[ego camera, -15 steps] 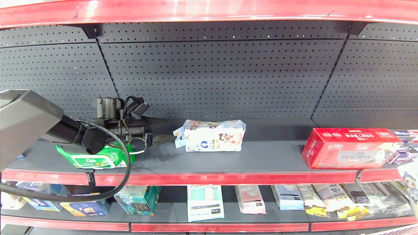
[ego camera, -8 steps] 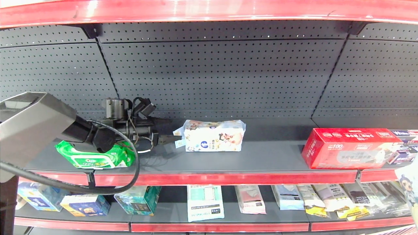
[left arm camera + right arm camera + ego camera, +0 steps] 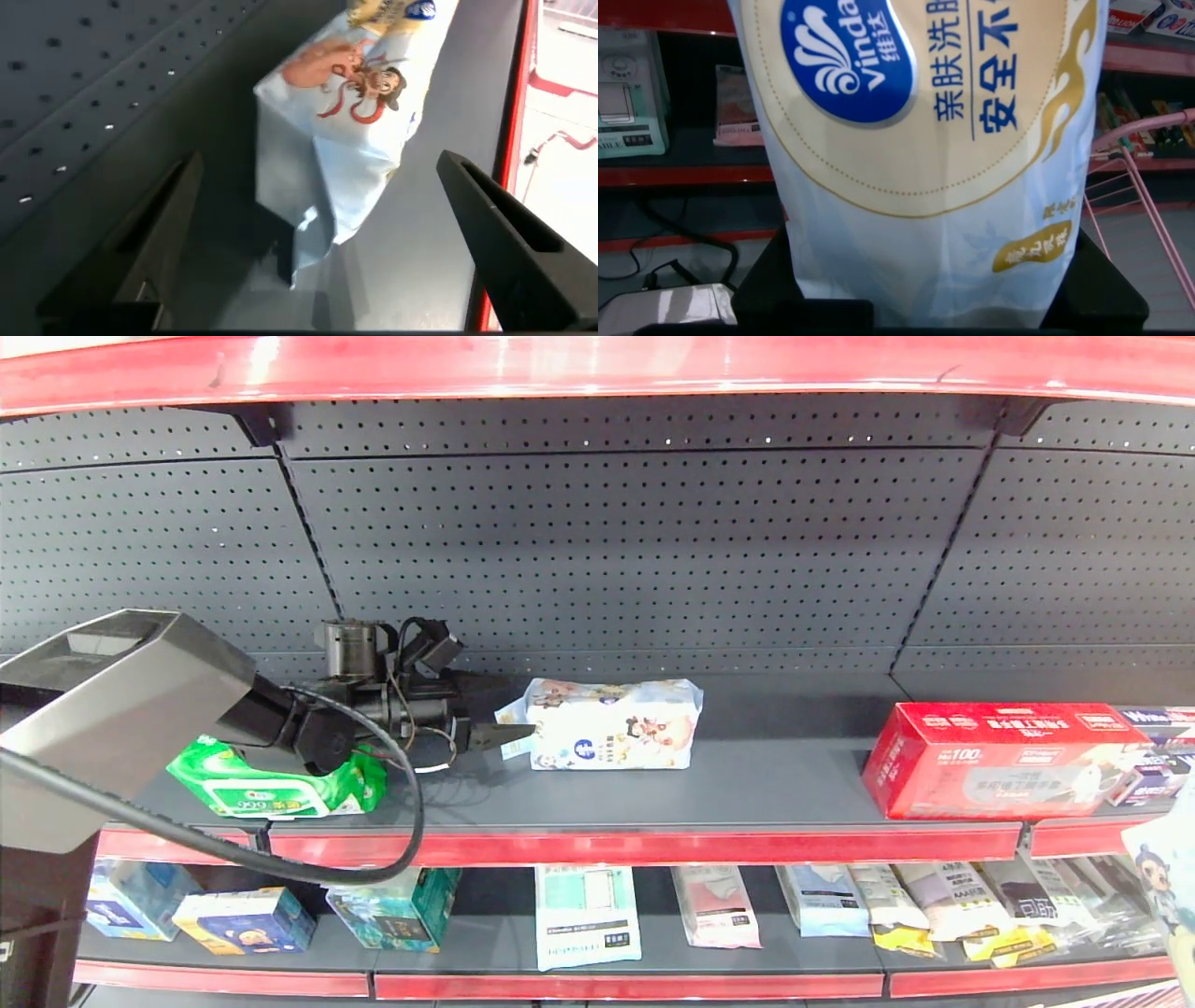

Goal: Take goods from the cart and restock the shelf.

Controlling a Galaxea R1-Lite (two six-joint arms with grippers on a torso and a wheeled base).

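Tissues (image 3: 611, 723): you'll see pale blue-white, cartoon figures.
Wipes (image 3: 280, 793): green, white label.
Box (image 3: 999, 761): red.
Shelf (image 3: 653, 847): grey, red edge.
Bag (image 3: 924, 233): white, blue emblem, gold trim.

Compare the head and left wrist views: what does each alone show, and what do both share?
Head view only: a green soft wipes pack, a red rectangular carton, the lower shelf's goods. Left wrist view only: the narrow end face of the white cartoon-printed soft tissue pack. Both: that pack, the open left tool at its end, the grey shelf board.
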